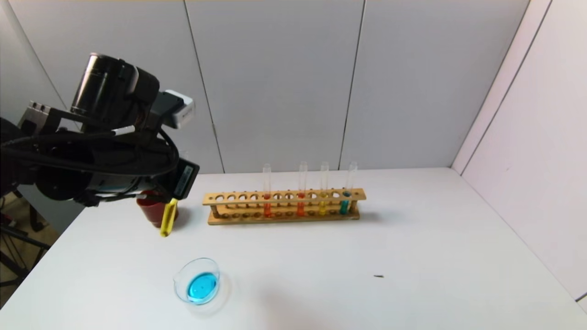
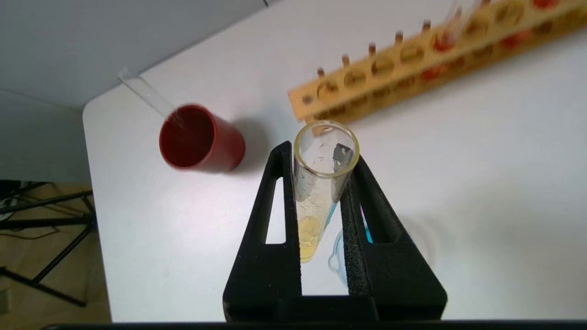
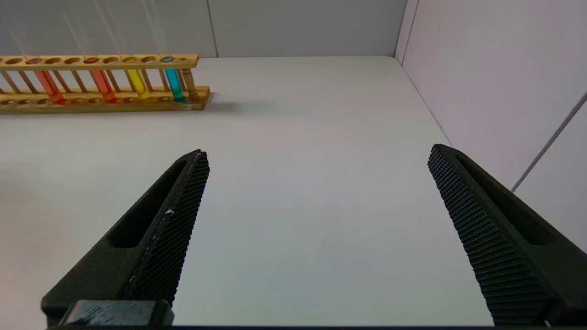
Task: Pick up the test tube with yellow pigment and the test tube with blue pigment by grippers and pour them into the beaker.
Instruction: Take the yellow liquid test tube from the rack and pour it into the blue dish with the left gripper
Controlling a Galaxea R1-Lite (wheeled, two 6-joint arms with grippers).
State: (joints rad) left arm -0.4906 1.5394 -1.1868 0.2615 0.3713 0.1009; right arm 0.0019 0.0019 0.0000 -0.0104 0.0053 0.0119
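Observation:
My left gripper [image 1: 176,195] is shut on the test tube with yellow pigment [image 1: 168,219] and holds it in the air, near upright, in front of the red cup. In the left wrist view the tube [image 2: 316,201] sits between the black fingers [image 2: 275,206], yellow liquid in its round bottom. The beaker [image 1: 176,279] stands at the table's front left with cyan-blue liquid in it; part of it shows behind the fingers [image 2: 337,256]. A tube with teal-blue pigment is in view. My right gripper [image 3: 317,153] is open and empty, low over the table's right side.
A dark red cup [image 1: 151,211] stands behind the held tube; a clear empty tube [image 2: 146,94] leans in it. A wooden rack [image 1: 284,196] at the back holds two orange tubes, a yellow tube and a teal tube. A wall runs along the right.

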